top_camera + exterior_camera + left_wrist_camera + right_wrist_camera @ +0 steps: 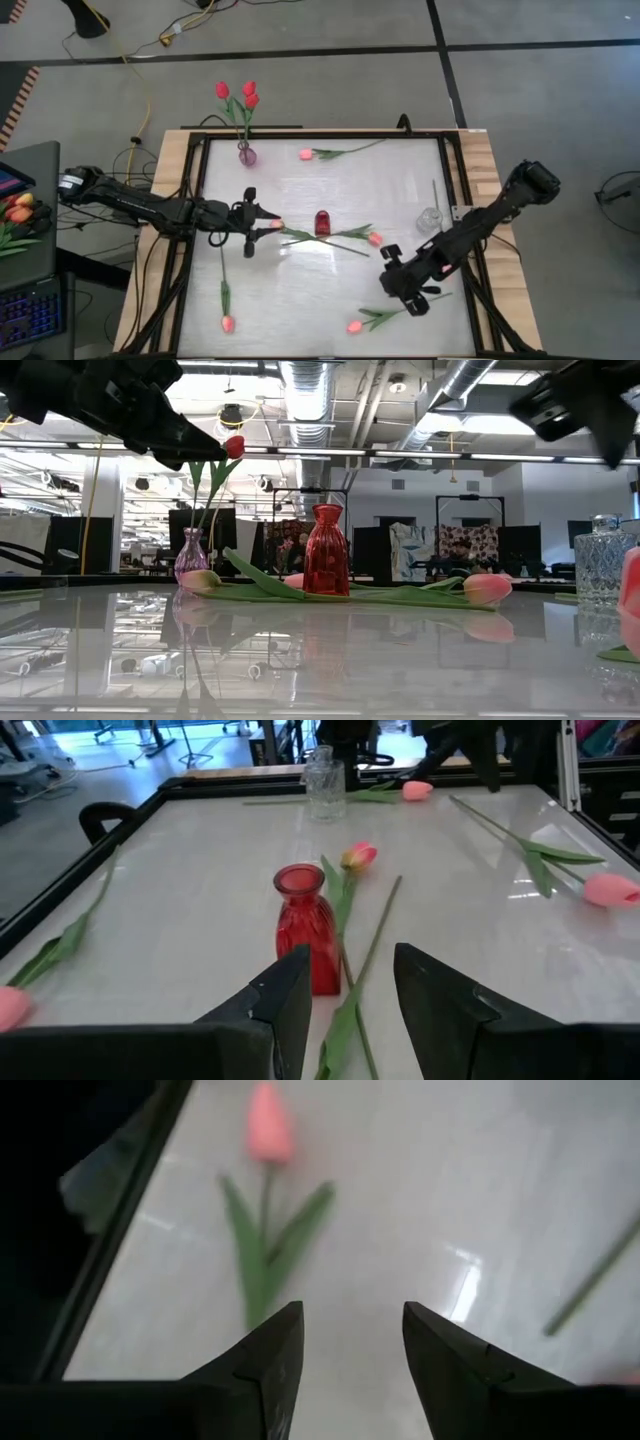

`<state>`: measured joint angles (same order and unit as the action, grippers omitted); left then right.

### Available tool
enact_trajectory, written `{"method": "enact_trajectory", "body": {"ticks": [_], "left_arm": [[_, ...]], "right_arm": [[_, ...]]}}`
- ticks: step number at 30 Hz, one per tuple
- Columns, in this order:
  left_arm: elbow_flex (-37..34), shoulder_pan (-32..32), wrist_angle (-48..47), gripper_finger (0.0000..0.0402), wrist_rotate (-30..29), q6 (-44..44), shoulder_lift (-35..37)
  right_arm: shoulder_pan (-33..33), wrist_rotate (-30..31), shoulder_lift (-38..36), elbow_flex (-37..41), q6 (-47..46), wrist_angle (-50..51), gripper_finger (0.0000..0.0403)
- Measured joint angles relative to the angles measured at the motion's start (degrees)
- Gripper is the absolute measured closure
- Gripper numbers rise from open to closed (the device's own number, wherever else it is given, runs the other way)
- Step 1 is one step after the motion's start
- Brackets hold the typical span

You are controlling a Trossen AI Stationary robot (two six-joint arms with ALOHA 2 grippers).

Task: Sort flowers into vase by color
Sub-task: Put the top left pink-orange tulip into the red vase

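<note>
The flowers were scattered over the counter: two crossed tulips lay just beside the red vase, others well apart from it toward the rims, and three red ones were already stood in the purple vase.

The left pincer was poised beside the red vase, fingers parted and nothing gripped, with a stem lined up in its gap.

A grip low on that stem, clear of the glass, was judged best, so the vase would not be knocked.

The right pincer, likewise released, was held above a pink tulip close to the dark frame; room there was judged tight, while open counter was left on the red vase's near side.
</note>
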<state>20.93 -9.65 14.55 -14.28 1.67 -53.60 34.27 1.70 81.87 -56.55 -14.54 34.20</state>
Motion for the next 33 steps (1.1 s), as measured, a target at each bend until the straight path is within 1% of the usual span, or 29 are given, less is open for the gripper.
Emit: {"method": "enact_trajectory", "body": {"ticks": [4, 6, 9, 11, 15, 19, 24, 29, 33], "left_arm": [[0.0, 0.0, 0.0, 0.0269, 0.0, 0.0, 0.0], [0.0, 0.0, 0.0, 0.0269, 0.0, 0.5, 0.0], [0.0, 0.0, -0.3, 0.0269, 0.4, 0.6, 0.0], [0.0, 0.0, -0.7, 0.0269, 0.4, 0.9, 0.0], [0.0, 0.0, -2.3, 0.0269, 0.5, 1.2, 0.0], [0.0, 0.0, -2.7, 0.0269, 0.5, 1.4, 0.0], [0.0, 0.0, -2.6, 0.0269, 0.5, 1.1, 0.0], [0.0, 0.0, -2.7, 0.0269, 0.5, 1.1, 0.0], [0.0, 0.0, -2.7, 0.0269, 0.5, 1.0, 0.0]], "right_arm": [[-3.1, 0.6, 0.2, 0.0, 0.0, -1.6, 0.0176], [-5.0, 1.2, 1.2, 0.0, 1.2, -4.2, 0.0165], [-7.5, 1.3, 4.2, 0.0, 2.8, -9.5, 0.0155], [-8.9, 1.4, 6.9, 0.0, 2.0, -13.0, 0.0154], [-12.0, 1.4, 11.1, -0.1, -4.0, -17.4, 0.016], [-14.4, 1.4, 14.4, 0.0, -8.5, -15.8, 0.0171], [-16.3, 1.4, 17.6, -0.1, -9.0, -16.9, 0.0185], [-17.7, 1.6, 17.7, -0.1, -8.1, -17.1, 0.0197], [-18.3, 5.0, 17.3, -0.1, -7.9, -17.3, 0.0205]]}}
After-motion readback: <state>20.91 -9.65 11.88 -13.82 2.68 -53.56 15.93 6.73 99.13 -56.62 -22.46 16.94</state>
